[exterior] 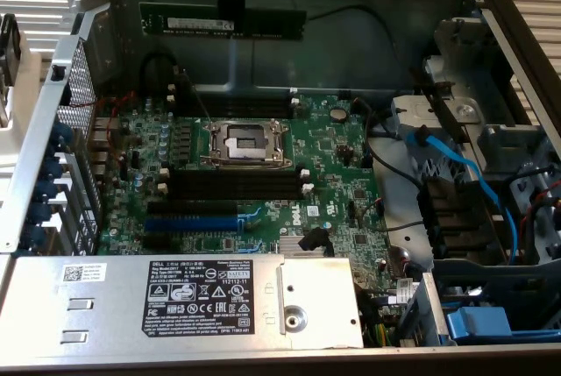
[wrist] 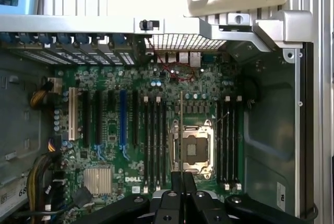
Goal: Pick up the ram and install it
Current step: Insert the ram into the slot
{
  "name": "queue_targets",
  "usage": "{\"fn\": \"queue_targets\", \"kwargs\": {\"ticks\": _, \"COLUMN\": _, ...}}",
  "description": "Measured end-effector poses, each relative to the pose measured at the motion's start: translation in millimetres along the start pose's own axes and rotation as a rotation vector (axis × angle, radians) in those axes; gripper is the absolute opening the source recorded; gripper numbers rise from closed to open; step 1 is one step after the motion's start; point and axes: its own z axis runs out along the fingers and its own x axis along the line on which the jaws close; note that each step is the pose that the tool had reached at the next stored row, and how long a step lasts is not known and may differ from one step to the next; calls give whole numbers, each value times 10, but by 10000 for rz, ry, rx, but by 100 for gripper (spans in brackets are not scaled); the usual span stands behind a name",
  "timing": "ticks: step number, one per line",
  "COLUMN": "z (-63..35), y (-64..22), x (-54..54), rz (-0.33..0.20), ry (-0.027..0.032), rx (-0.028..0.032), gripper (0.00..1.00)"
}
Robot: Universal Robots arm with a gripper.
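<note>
Our end effector is clamping the ram; we are holding it high, not yet lined up with black memory slots.

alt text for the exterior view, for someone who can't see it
The gripper holds the ram, a long green strip lying level, above an open computer case. Below it lies a green motherboard with a processor socket and black memory slots.

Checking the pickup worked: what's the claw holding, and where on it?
The claw holds the ram, gripped near the middle of its length.
</note>
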Motion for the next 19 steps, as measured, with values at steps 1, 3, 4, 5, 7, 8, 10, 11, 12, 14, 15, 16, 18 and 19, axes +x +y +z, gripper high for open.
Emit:
{"fn": "queue_targets", "kwargs": {"ticks": 1, "z": 19, "y": 0, "x": 1, "rz": 1, "ry": 0, "rx": 5, "gripper": 12}}
{"fn": "queue_targets", "kwargs": {"ticks": 3, "z": 53, "y": -1, "x": 3, "rz": 0, "ry": 1, "rx": 22, "gripper": 12}}
{"fn": "queue_targets", "kwargs": {"ticks": 4, "z": 60, "y": -1, "x": 3, "rz": -1, "ry": 2, "rx": 34, "gripper": 12}}
{"fn": "queue_targets", "kwargs": {"ticks": 5, "z": 63, "y": -1, "x": 3, "rz": -1, "ry": 17, "rx": 38, "gripper": 12}}
{"fn": "queue_targets", "kwargs": {"ticks": 7, "z": 76, "y": -1, "x": 4, "rz": -1, "ry": 39, "rx": 39, "gripper": 12}}
{"fn": "queue_targets", "kwargs": {"ticks": 8, "z": 95, "y": -1, "x": 7, "rz": -2, "ry": 39, "rx": 43, "gripper": 12}}
{"fn": "queue_targets", "kwargs": {"ticks": 10, "z": 130, "y": -2, "x": 13, "rz": 0, "ry": 38, "rx": 46, "gripper": 12}}
{"fn": "queue_targets", "kwargs": {"ticks": 11, "z": 149, "y": -2, "x": 16, "rz": 0, "ry": 39, "rx": 45, "gripper": 12}}
{"fn": "queue_targets", "kwargs": {"ticks": 12, "z": 167, "y": -3, "x": 19, "rz": -1, "ry": 39, "rx": 46, "gripper": 12}}
{"fn": "queue_targets", "kwargs": {"ticks": 14, "z": 203, "y": -4, "x": 26, "rz": 0, "ry": 39, "rx": 46, "gripper": 12}}
{"fn": "queue_targets", "kwargs": {"ticks": 15, "z": 220, "y": -5, "x": 30, "rz": -1, "ry": 39, "rx": 46, "gripper": 12}}
{"fn": "queue_targets", "kwargs": {"ticks": 16, "z": 239, "y": -6, "x": 35, "rz": -2, "ry": 38, "rx": 46, "gripper": 12}}
{"fn": "queue_targets", "kwargs": {"ticks": 18, "z": 274, "y": -9, "x": 61, "rz": -2, "ry": 39, "rx": 46, "gripper": 12}}
{"fn": "queue_targets", "kwargs": {"ticks": 19, "z": 290, "y": -14, "x": 79, "rz": -2, "ry": 41, "rx": 45, "gripper": 12}}
